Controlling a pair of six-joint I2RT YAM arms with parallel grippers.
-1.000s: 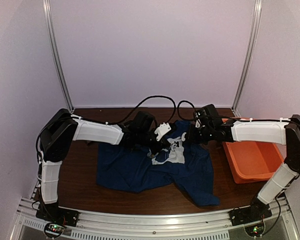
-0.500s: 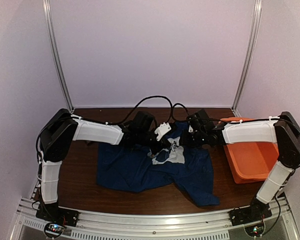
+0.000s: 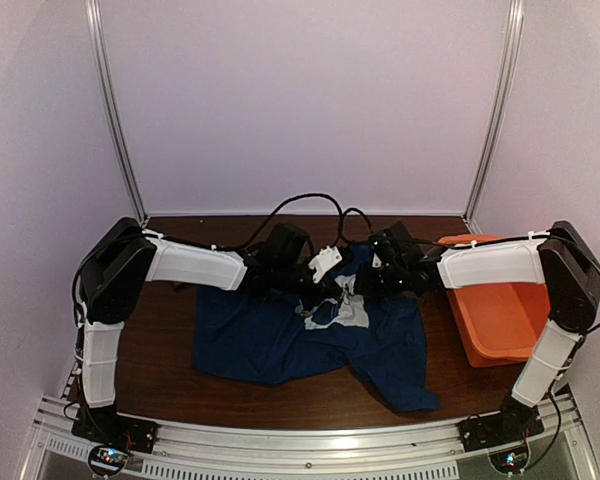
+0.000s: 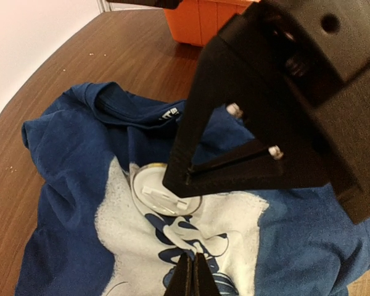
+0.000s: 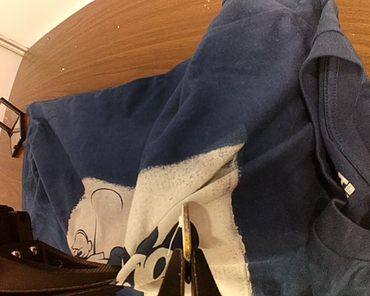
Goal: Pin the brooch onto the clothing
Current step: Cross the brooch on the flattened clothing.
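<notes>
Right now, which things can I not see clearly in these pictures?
Left wrist view: the right gripper covers part of the brooch's rim.
Right wrist view: brooch edge-on, so its face is unseen.
Top view: brooch too small to pick out.

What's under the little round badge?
Under the brooch, held by the right gripper, is the white mouse print of the navy T-shirt. The bit of print right beneath it is covered, and the shirt hides the table there.

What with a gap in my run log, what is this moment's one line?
right gripper: shut on brooch | brooch: at T-shirt print | left gripper: shut
</notes>
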